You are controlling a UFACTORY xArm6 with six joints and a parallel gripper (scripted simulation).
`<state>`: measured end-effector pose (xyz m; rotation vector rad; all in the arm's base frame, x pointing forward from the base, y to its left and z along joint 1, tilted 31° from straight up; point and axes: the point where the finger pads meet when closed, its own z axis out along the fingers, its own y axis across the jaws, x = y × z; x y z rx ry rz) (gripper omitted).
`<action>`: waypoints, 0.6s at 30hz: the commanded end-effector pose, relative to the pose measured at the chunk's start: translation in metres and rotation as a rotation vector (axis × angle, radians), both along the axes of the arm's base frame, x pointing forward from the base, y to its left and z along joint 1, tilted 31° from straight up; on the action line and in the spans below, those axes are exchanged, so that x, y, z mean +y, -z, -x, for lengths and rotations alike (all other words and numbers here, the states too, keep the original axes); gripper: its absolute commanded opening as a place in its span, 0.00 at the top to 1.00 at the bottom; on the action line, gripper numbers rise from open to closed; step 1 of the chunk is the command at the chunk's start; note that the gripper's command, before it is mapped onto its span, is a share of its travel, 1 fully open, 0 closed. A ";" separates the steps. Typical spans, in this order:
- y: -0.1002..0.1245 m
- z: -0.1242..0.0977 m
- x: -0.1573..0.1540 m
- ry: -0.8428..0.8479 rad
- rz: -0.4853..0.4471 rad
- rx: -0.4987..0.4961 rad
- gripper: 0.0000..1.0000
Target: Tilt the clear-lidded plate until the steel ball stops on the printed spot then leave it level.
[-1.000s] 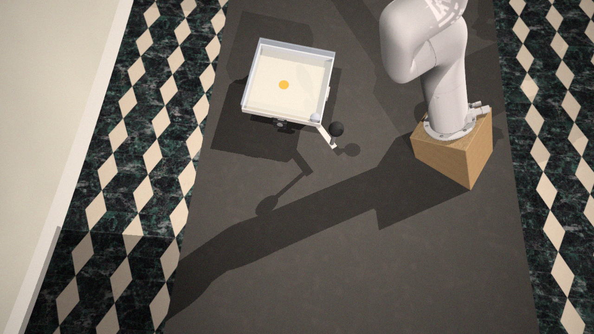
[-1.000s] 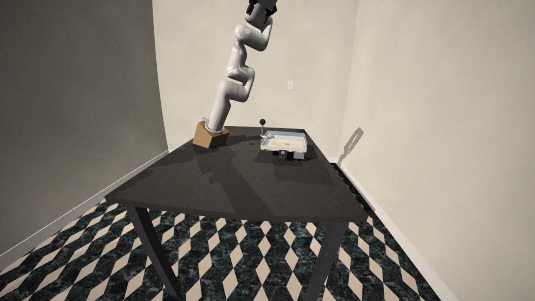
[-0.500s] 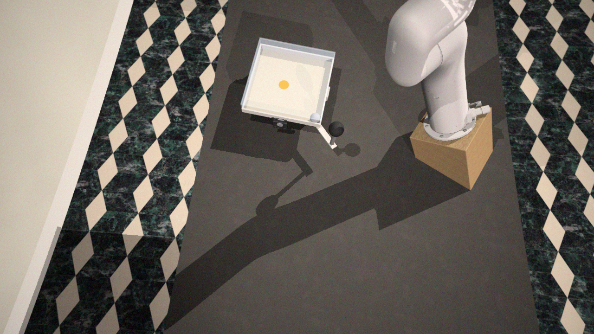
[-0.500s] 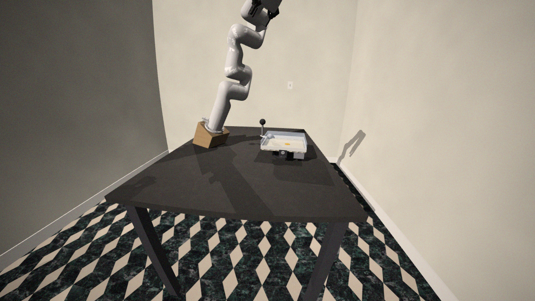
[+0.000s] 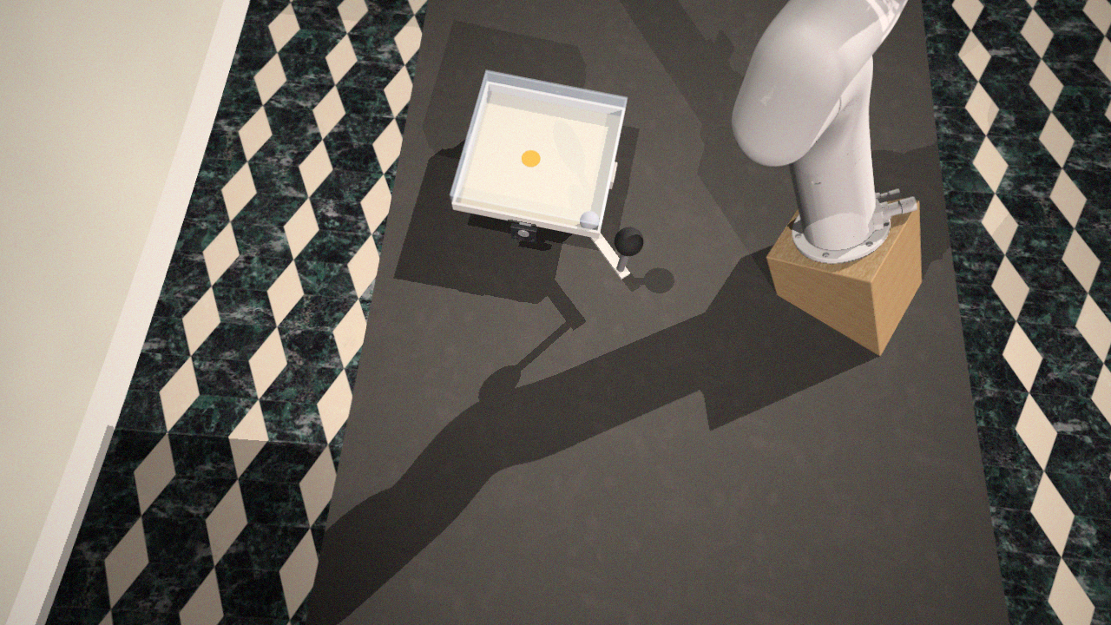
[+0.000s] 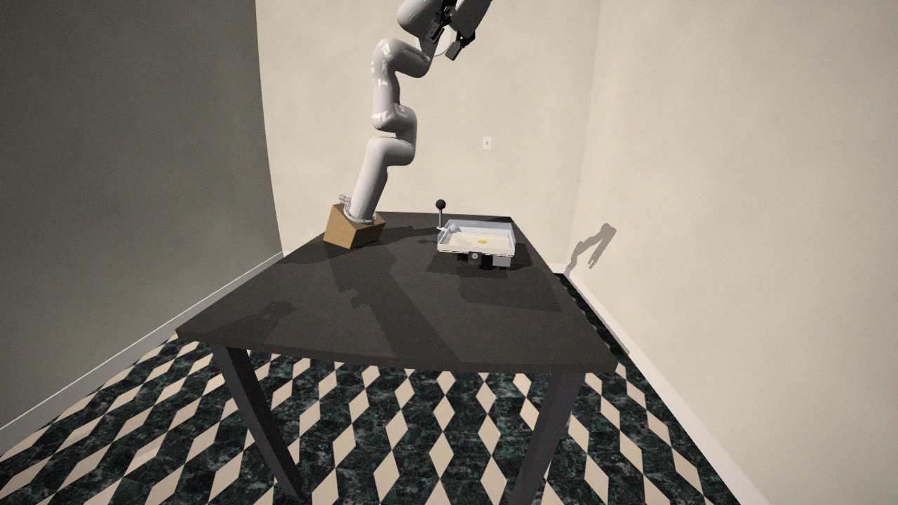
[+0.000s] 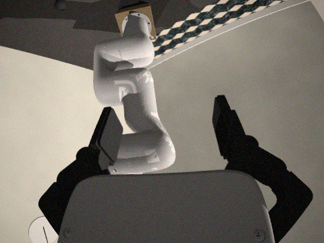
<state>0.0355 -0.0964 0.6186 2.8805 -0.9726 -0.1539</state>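
The square white plate (image 5: pixel 473 141) (image 6: pixel 476 249) with a clear lid sits on a small dark stand (image 5: pixel 526 224) on the dark table (image 5: pixel 621 482). Its cream floor carries the orange spot (image 5: pixel 530 158) (image 6: pixel 482 241) near the middle. The steel ball (image 5: pixel 589 220) (image 6: pixel 450 228) rests in the plate's corner nearest the handle, well away from the spot. A thin lever with a black knob (image 5: pixel 628 241) (image 6: pixel 440 204) sticks out from that corner. My gripper (image 6: pixel 454 45) (image 7: pixel 164 113) is open and empty, raised very high above the table and far from the plate. It is out of the top view.
My arm's base stands on a wooden block (image 5: pixel 854 287) (image 6: pixel 348 233) on the table, beside the plate. Walls stand close behind and to one side of the table. The floor is chequered tile.
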 end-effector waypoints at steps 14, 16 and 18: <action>0.058 -0.078 -0.033 -0.187 0.129 0.034 0.00; 0.060 -0.081 -0.033 -0.195 0.134 0.034 0.00; 0.066 -0.087 -0.034 -0.212 0.145 0.035 0.00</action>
